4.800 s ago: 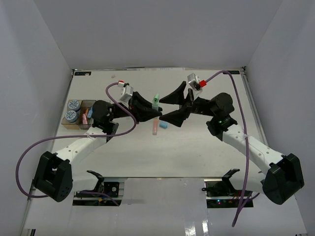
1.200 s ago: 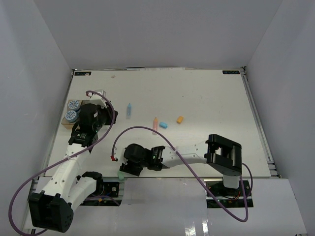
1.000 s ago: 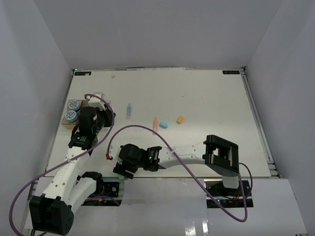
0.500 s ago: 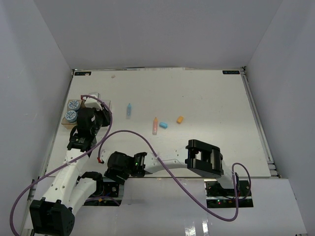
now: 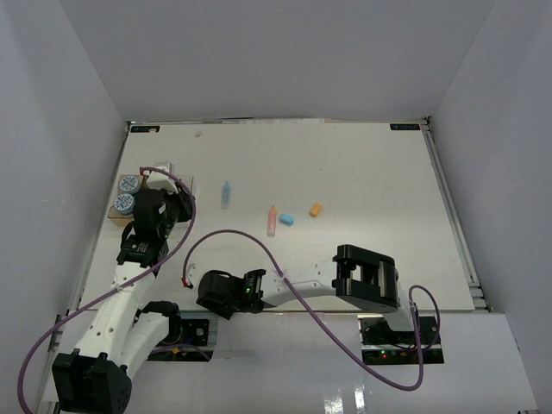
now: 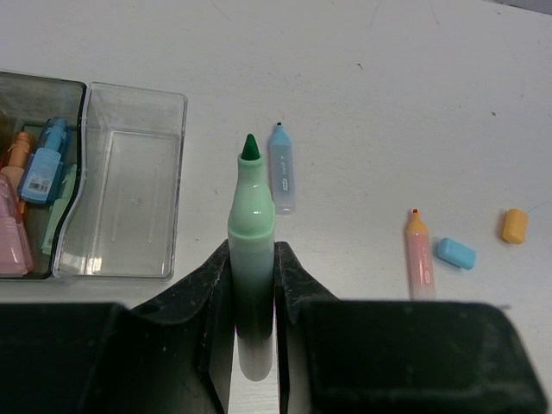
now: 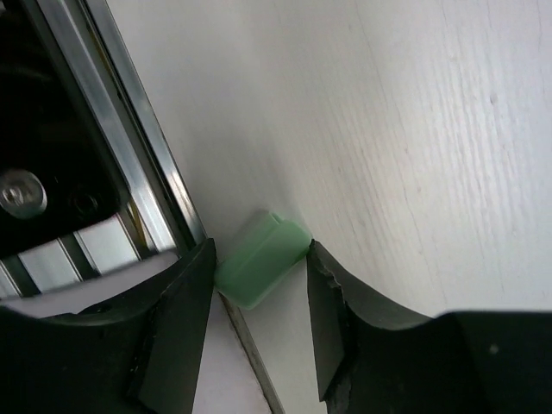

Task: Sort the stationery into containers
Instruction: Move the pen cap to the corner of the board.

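Right wrist: green cap (image 7: 261,259) apparently pinched in right gripper (image 7: 259,252)

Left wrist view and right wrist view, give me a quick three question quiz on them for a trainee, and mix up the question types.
1. True or false: the green marker held in the left gripper has its cap on.
2. What sits between the fingers of the right gripper at the table's near edge? A an eraser, B a green cap, C a paper clip.
3. In the left wrist view, is the clear bin just left of the marker tip empty or filled?

Key: 1 false, the tip is bare. 2 B. 3 empty.
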Robot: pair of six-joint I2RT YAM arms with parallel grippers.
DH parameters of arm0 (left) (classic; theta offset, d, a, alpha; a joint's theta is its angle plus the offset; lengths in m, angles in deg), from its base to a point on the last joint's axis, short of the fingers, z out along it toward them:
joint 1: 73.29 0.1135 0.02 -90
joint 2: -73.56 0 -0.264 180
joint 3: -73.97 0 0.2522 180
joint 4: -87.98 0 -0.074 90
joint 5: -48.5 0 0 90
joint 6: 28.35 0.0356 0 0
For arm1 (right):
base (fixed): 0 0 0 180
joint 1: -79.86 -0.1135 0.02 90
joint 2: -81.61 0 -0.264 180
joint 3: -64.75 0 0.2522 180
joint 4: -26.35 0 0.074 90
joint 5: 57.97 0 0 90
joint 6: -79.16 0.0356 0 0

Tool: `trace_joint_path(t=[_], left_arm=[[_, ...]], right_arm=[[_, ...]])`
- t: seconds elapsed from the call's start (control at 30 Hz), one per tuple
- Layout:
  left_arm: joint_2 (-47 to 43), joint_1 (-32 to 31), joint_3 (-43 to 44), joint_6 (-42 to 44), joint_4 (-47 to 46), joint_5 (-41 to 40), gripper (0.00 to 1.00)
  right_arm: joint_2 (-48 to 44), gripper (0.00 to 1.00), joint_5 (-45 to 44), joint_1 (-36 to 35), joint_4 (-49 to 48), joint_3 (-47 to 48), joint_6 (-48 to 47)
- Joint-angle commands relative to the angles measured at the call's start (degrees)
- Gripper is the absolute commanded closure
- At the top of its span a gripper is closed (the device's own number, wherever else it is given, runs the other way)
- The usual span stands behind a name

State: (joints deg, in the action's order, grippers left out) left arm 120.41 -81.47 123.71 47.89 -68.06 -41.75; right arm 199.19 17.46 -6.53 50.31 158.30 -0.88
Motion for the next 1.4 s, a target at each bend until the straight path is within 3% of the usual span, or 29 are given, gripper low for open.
trace_joint_path(t=[0.0,0.23,0.37,0.5,0.7,1.37], left_arm=[[-1.41,0.28,-0.48,0.05,-1.14,1.21,0.99],[-1.06,0.28,-0.39,0.22,-1.23,3.59,0.98],[-0.97,0.36,-0.3,0.49,-1.32,4.29,0.98],[-0.8,0.28,-0.3,0.4,-1.41,4.73,0.98],[-0.62,0.28,-0.22,0.4,-1.58,5.61,0.98],[-0.27,0.36,-0.22,0.22,-1.32,7.11,0.98]], right_arm=[[-5.76,0.64,-1.78,2.88,3.08,-5.94,-3.7],[-13.07,0.64,5.85,12.11,2.2,-18.42,-18.89],[-15.18,0.59,10.25,19.66,2.02,-20.02,-24.09],[-15.19,0.4,10.0,23.02,2.11,-19.06,-25.6],[-15.63,0.24,9.12,24.07,2.11,-20.11,-24.37],[-21.16,0.23,3.14,30.31,0.88,-26.17,-16.82]])
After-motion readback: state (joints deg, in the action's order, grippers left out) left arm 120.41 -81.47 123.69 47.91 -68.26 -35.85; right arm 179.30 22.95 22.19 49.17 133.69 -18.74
